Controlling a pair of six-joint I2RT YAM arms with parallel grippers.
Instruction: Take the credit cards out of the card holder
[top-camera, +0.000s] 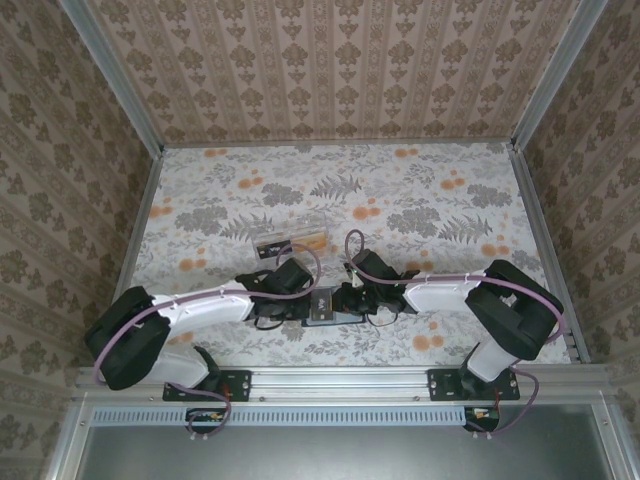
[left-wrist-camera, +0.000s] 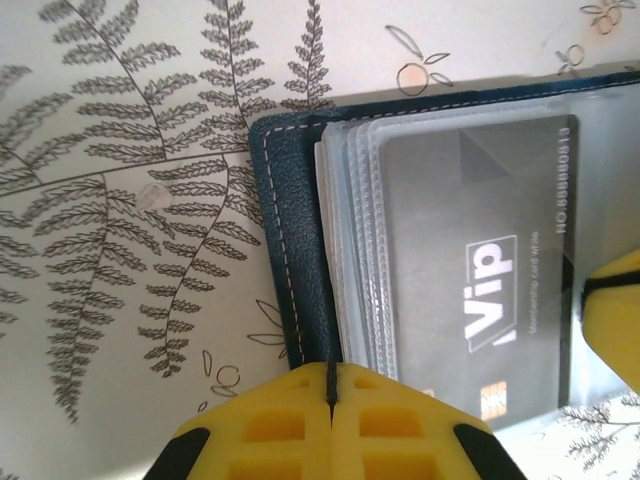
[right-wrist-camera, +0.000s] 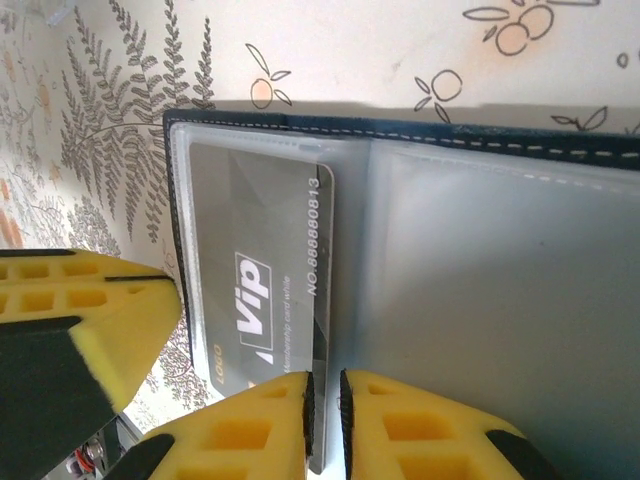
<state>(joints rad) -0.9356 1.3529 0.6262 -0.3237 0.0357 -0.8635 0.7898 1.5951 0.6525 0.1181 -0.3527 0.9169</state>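
Your left claw is clenched on the cover of the open card holder, pinning it to the tabletop, so your right claw, part open at the VIP card's edge, can probably slide it out

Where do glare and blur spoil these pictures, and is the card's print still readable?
Left wrist view: Vip card print sharp, the near left gripper's fingers slightly soft. Right wrist view: sheen turns the sleeves of the card holder milky; print readable. Top view: even light, print too small to read.
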